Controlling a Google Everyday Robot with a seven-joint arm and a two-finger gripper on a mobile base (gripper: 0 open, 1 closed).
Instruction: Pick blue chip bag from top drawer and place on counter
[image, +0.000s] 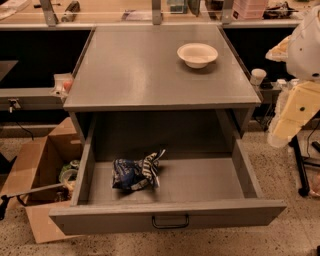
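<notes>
One blue chip bag (134, 173) lies in the top drawer (210, 186), which is pulled out wide toward the near side. The bag is crumpled and rests on the drawer floor, left of the middle and closer to the left wall than to the right one. Its striped end is on the right side and points a little upward. A small dark wire handle (170, 221) sits at the centre of the drawer's front panel.

Above the drawer is the grey bench (140, 70), the flat top of the cabinet. A white bowl (197, 54) stands upright on its far right part.

The tool (292, 117) is at the right edge of the scene, just beside the right side of the cabinet and well apart from the bag. Only pale yellow and white parts of it show, but it is fully open and holds nothing.

On the floor, left of the drawer, stands an open brown cardboard box (35, 160).
</notes>
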